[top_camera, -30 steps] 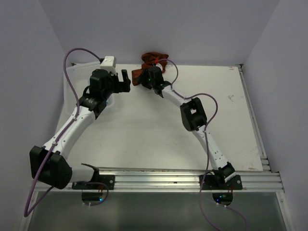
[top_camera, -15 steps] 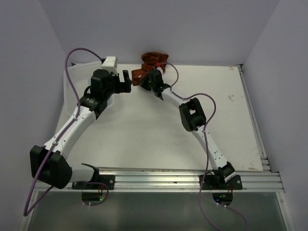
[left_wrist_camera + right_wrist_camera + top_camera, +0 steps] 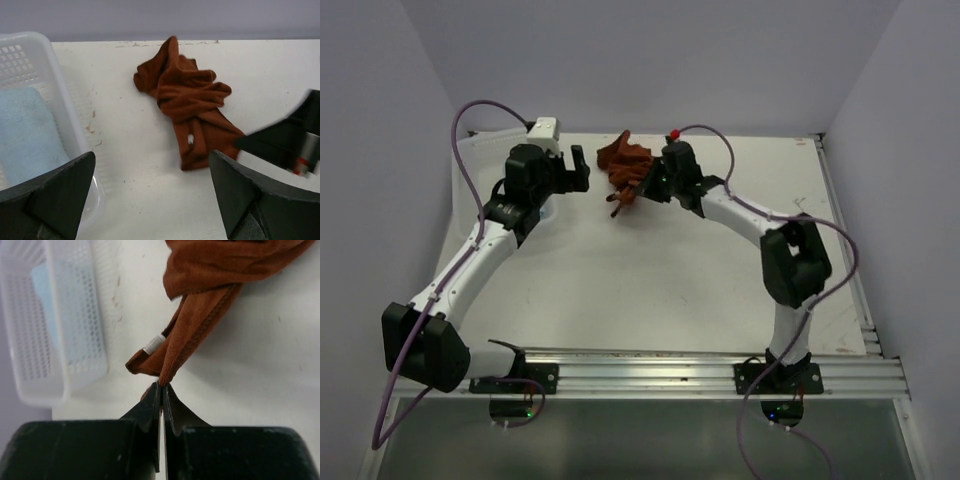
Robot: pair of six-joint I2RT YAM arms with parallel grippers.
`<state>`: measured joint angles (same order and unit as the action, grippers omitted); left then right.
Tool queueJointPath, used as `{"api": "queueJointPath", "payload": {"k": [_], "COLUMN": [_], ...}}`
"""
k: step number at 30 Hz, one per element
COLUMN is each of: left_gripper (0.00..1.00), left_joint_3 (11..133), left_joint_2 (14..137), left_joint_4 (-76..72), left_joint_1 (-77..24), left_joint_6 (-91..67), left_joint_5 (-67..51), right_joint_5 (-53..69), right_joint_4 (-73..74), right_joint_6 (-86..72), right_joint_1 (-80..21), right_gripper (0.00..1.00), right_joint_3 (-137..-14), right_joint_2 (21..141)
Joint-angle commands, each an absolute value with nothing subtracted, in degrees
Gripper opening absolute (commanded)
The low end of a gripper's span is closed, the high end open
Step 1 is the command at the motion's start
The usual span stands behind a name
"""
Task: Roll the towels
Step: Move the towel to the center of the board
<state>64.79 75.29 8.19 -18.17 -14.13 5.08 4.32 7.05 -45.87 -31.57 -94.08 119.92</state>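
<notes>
White tabletop (image 3: pixel 620 290) runs back to a pale lilac wall. At the far left a white mesh basket (image 3: pixel 27 40) holds the light blue towel (image 3: pixel 25 135), which lies flat inside. Just right of it the left claw (image 3: pixel 578 170) hovers with its fingers spread wide, gripping nothing. Between the two claws the rust-brown towel (image 3: pixel 192 105) is crumpled, its held end lifted off the table. It is bunched in thick folds at its far end and drawn into a narrower tail, bearing a small white tag, toward the near right. The right claw (image 3: pixel 161 390) is pressed together on the tip of that tail, pinching the hem. A second ago the towel sat heaped at the far edge against the wall. Now it is nearer, and the right arm's elbow has swung out to the right. The left arm has barely moved.
</notes>
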Motion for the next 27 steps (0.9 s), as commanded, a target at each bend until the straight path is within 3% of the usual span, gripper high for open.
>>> {"api": "queueJointPath", "payload": {"k": [1,7,12,18,27], "left_gripper": [1.00,1.00,1.00,0.96,0.89], "left_joint_3": [64.95,64.51,65.47,60.92,50.10], "left_joint_2": [73.48,74.44,78.21,80.42,80.51], "left_joint_4": [5.54,4.22,6.66,5.99,1.32], "left_joint_1": [-17.14,-18.10,-22.40,-27.07,-37.26], "left_joint_6": [-15.38,-19.15,-20.30,-23.37,-26.02], "left_joint_5": [2.90,-5.70,-8.79,-12.39,-15.29], "right_joint_5": [8.26,4.75,-3.24,-13.79,-12.92], "right_joint_4": [10.80,25.82,34.78,40.26,32.80], "right_joint_6": [-43.51,-40.69,-40.70,-39.99,-38.06], "right_joint_1": [-31.73,-31.82,-31.64,-31.55,-30.59], "right_gripper": [0.00,0.00,0.00,0.00,0.00], "right_joint_3": [-74.45,-49.27,-39.21,-37.44,-39.72], "right_joint_2": [99.01,68.63,51.96,52.20,62.13]}}
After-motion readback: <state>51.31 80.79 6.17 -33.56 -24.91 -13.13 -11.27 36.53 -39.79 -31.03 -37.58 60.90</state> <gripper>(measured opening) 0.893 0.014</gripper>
